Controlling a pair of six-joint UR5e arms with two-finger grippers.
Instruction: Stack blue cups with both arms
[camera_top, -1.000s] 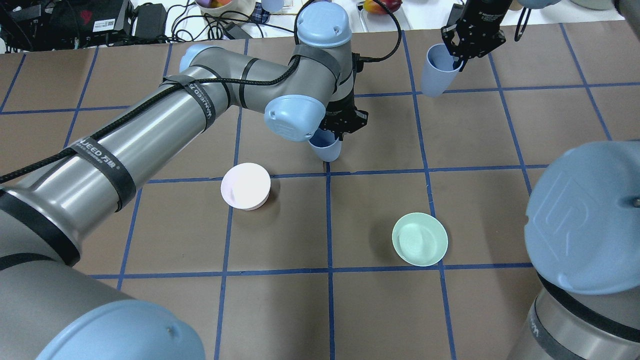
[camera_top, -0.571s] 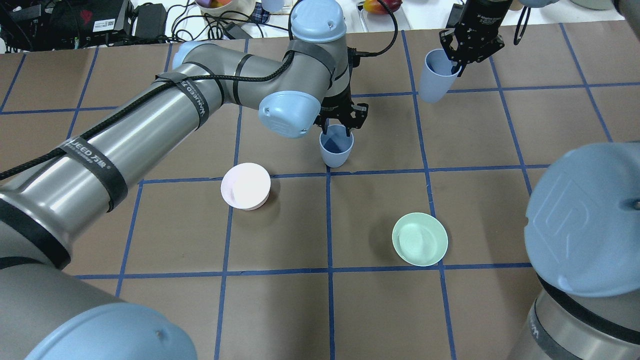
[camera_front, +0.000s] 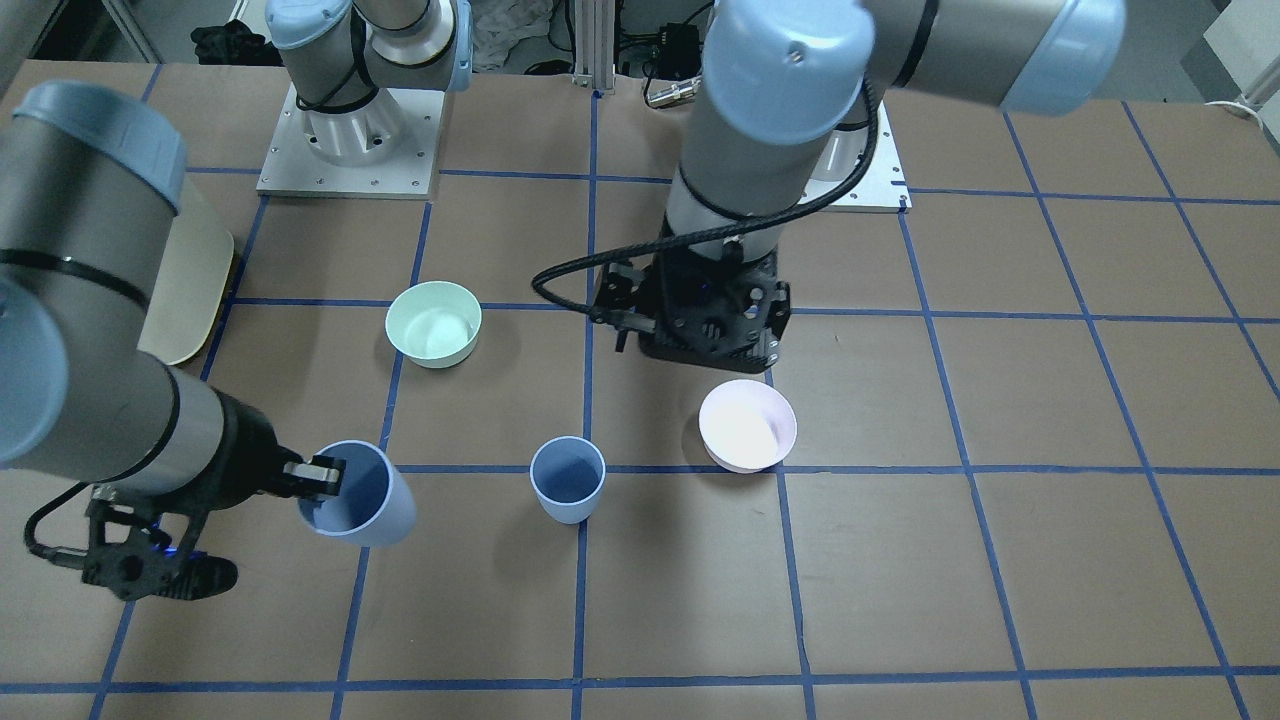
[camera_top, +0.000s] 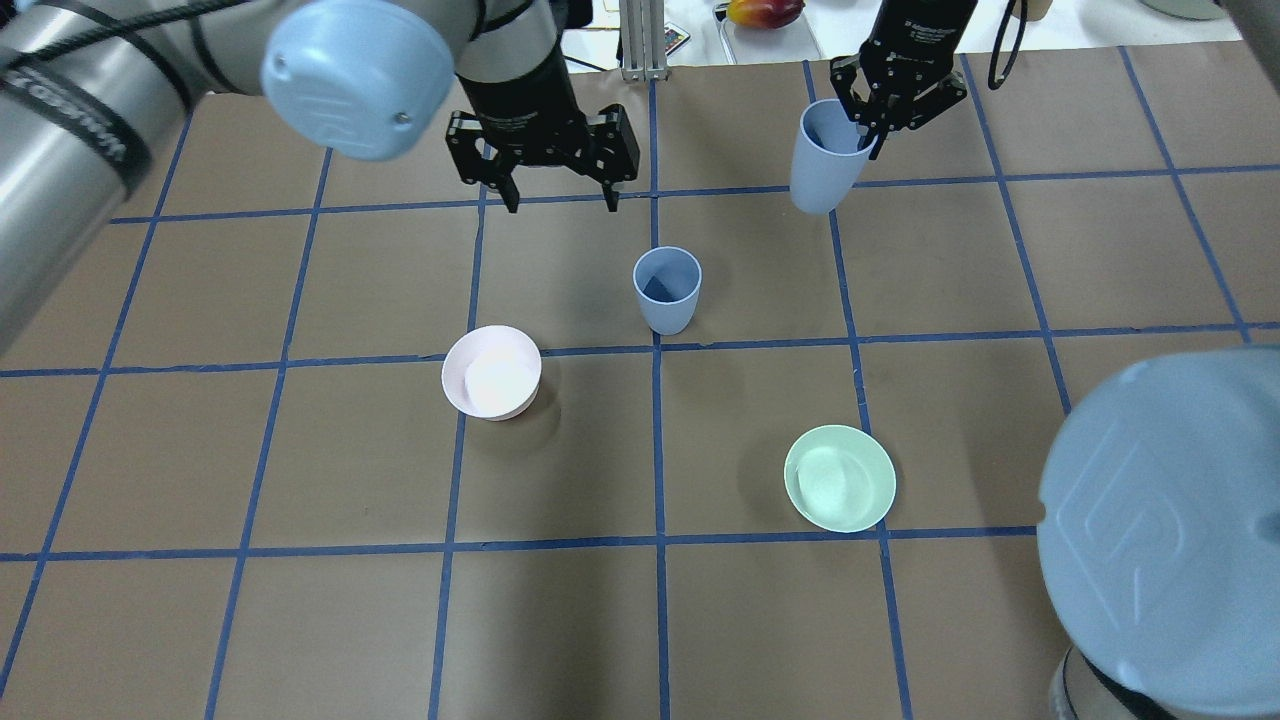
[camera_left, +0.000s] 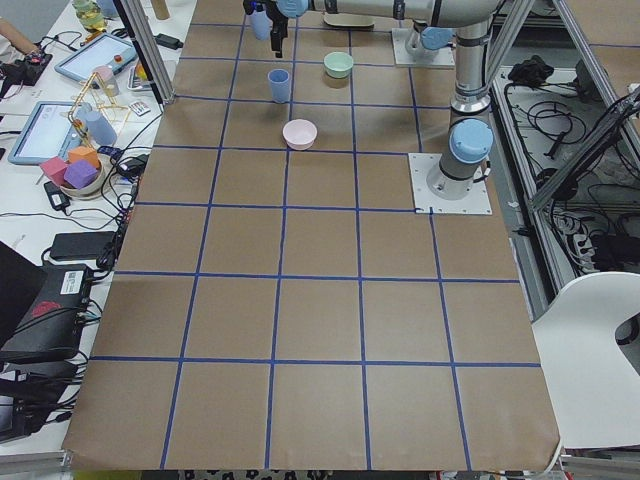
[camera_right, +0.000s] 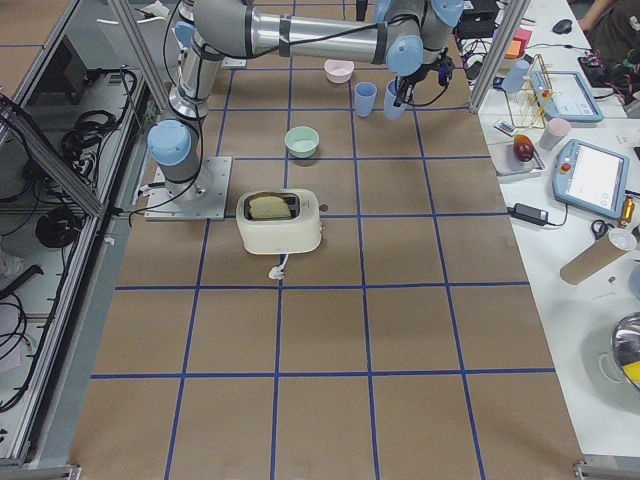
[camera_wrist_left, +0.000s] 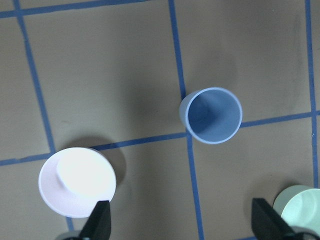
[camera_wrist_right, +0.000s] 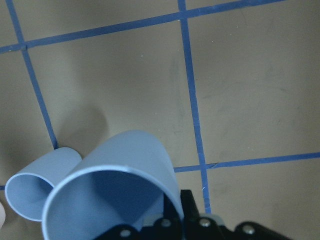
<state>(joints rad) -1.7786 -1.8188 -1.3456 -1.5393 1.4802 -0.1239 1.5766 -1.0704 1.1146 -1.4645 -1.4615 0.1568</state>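
One blue cup (camera_top: 667, 290) stands upright and alone on the table's middle; it also shows in the front view (camera_front: 567, 480) and the left wrist view (camera_wrist_left: 214, 115). My left gripper (camera_top: 560, 198) is open and empty, raised behind and left of that cup. My right gripper (camera_top: 868, 125) is shut on the rim of the second blue cup (camera_top: 825, 160), held tilted above the table, to the right of and behind the standing cup. The right wrist view shows the held cup (camera_wrist_right: 115, 195) with the standing cup (camera_wrist_right: 42, 187) beside it.
A pale pink bowl (camera_top: 491, 372) sits front-left of the standing cup, and a mint-green bowl (camera_top: 839, 478) front-right. A cream toaster (camera_right: 280, 220) stands near the right arm's base. Operators' gear lies beyond the far edge.
My left gripper has let go of the standing cup, risen and pulled back to the left. My right gripper has carried its cup leftward, closer to the standing cup.
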